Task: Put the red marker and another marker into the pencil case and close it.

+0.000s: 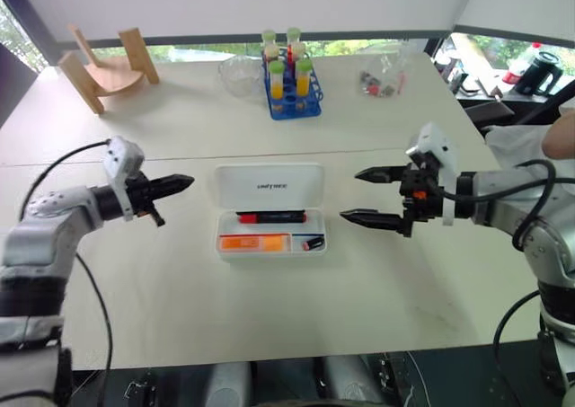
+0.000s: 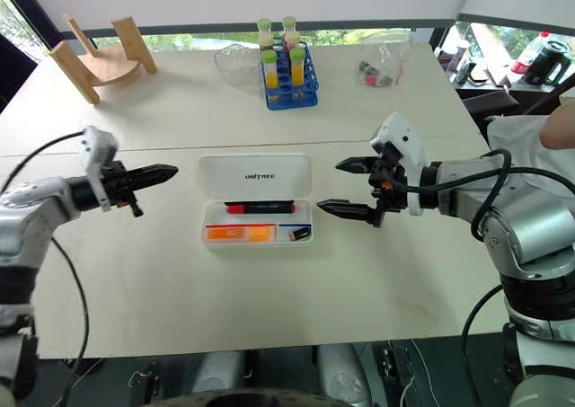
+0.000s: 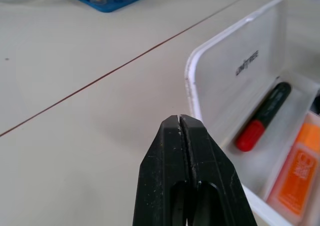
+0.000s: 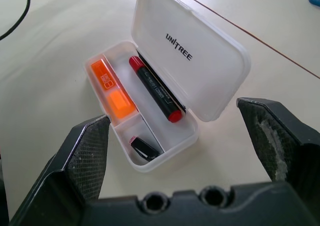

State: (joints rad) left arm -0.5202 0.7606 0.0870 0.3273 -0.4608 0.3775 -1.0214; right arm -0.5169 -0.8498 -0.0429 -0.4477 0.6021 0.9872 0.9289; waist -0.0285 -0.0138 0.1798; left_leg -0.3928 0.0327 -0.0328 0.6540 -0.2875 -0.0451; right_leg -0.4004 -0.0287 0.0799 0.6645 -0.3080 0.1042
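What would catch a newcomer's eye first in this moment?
The open pencil case at the table's middle, lid up, with the red marker and the orange marker lying inside. The shut left pincer and wide-open right pincer flank it, both clear of it. Behind stands a blue tube rack.

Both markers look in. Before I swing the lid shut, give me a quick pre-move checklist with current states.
1. red marker inside the pencil case, lying flat along the hinge side: ok.
2. orange marker in the front compartment: ok.
3. Lid closed: not ok, it stands open.
4. Nothing sticking up past the tray rim: cannot tell; the small dark item seems low.
5. left gripper shut and empty, beside the case: ok.
6. right gripper open and empty, clear of the case: ok.
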